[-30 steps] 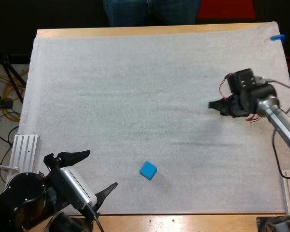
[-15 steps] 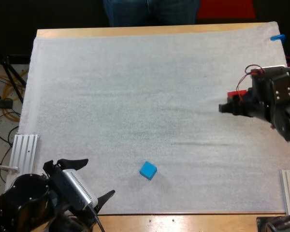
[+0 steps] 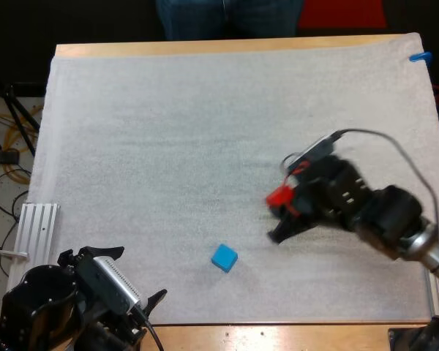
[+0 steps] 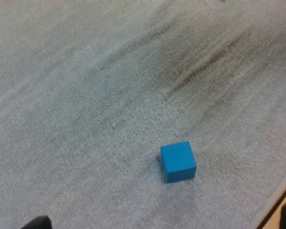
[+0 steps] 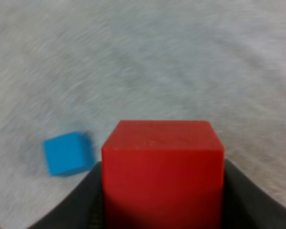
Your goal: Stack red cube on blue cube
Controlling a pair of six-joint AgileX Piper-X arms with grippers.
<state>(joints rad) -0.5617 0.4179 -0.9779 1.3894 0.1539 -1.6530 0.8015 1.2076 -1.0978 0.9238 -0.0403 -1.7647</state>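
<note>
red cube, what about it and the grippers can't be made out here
- Red cube: lower part cut off by the right wrist view's edge; flanks covered by the fingers of the right gripper.
- Its height above the mat: not settled from the high view, looking down.
- Left gripper: fingers cut off by the left wrist view's edge, tips aside.

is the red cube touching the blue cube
Apart. The high view shows the red cube held in the right hand, with bare mat between it and the blue cube.
</note>
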